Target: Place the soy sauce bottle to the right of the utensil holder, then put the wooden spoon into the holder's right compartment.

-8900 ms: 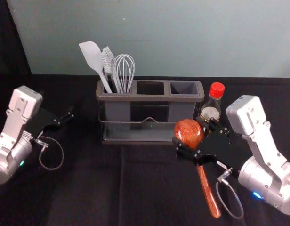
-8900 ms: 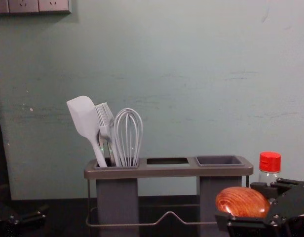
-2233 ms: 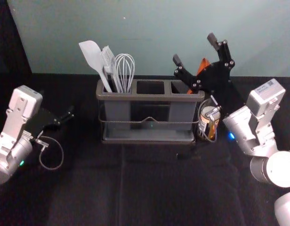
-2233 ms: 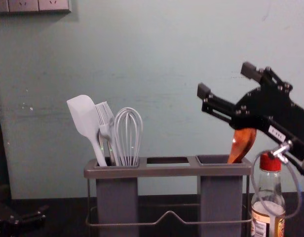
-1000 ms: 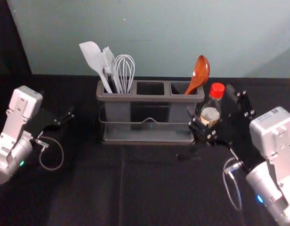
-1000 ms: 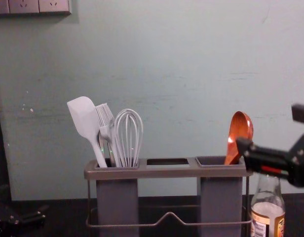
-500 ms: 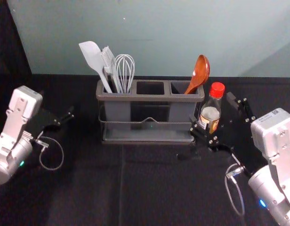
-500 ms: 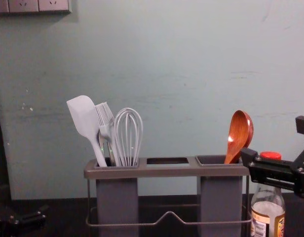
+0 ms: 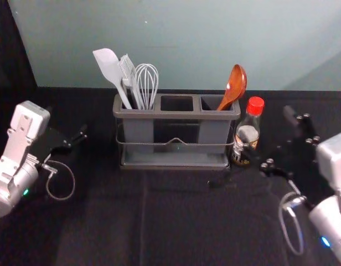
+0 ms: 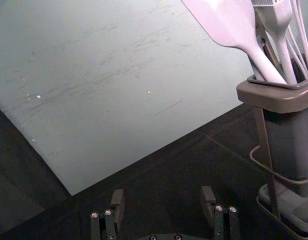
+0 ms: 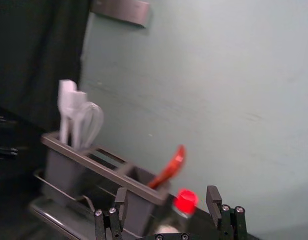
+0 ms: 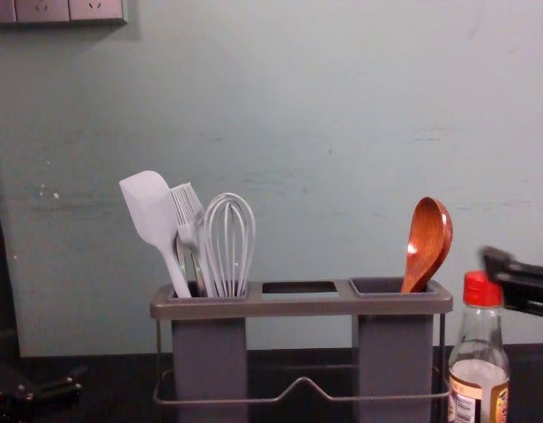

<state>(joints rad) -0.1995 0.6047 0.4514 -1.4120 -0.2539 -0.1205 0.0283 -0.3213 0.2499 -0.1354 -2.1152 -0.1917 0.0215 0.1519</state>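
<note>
backed rightward from the bottle (image 9: 248, 134), the right gripper (image 9: 270, 133) hangs fingers (image 11: 213, 201) apart, like the left gripper (image 9: 68, 124), far left.

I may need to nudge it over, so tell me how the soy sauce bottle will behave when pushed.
Pushed near its red cap, the soy sauce bottle would probably tip, being tall and narrow-necked. Its clear body looks like glass, so likely stiff and somewhat slippery. Its round sides suggest it could roll once down.
</note>
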